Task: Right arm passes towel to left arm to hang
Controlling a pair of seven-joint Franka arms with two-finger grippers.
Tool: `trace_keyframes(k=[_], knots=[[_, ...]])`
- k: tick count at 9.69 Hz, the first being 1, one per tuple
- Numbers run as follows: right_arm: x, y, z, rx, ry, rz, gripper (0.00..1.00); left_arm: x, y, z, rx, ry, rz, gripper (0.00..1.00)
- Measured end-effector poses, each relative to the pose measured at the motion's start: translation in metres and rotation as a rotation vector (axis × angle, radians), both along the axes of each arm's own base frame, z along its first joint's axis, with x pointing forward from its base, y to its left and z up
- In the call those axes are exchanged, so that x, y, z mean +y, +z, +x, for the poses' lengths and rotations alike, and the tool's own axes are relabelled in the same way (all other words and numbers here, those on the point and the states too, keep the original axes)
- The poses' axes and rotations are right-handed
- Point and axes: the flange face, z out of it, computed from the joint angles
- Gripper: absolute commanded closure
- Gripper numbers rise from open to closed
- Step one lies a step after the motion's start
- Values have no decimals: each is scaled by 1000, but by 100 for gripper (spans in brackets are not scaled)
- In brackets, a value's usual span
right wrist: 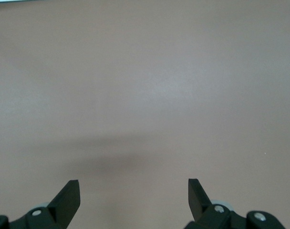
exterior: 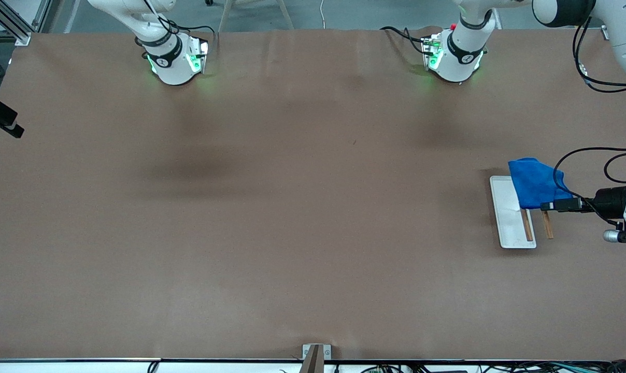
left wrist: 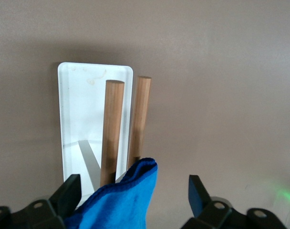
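Towel (exterior: 536, 182) was draped over the two wooden rods (left wrist: 114, 129) of the white tray rack (exterior: 504, 207), toward the left arm's end of the table, bunched at the rods' end farther from the front camera; the rods' bare ends stuck out nearer to that camera. Rods ran roughly along the tray's long axis. Left gripper (exterior: 551, 205) sat just beside the towel's lower edge, over the outer rod, fingers (left wrist: 68, 191) spread wide with nothing clamped: in the left wrist view the blue cloth lay between them, up against one finger, with a clear gap to the other. Left arm (exterior: 621, 207) came in from the table's edge, wrist pointing steeply down toward the rack. Towel looked hung, so the coming move was probably a straight pull-back away from the cloth, along the gripper's own axis; snagging the fold would be the risk. Right gripper (right wrist: 134, 198) was wide open and empty over bare table (exterior: 271, 217); right arm waited, gripper partly visible at the left edge of the front view
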Motion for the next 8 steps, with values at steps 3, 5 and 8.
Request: trace_keyframes(k=[3, 5, 8], knots=[[1, 2, -1, 1, 2, 0, 0, 4, 39, 11, -54, 28, 49, 0], [2, 2, -1, 3, 4, 0, 0, 3, 80, 16, -89, 22, 166, 0], [2, 2, 0, 3, 4, 0, 0, -47, 154, 20, -187, -87, 284, 0]])
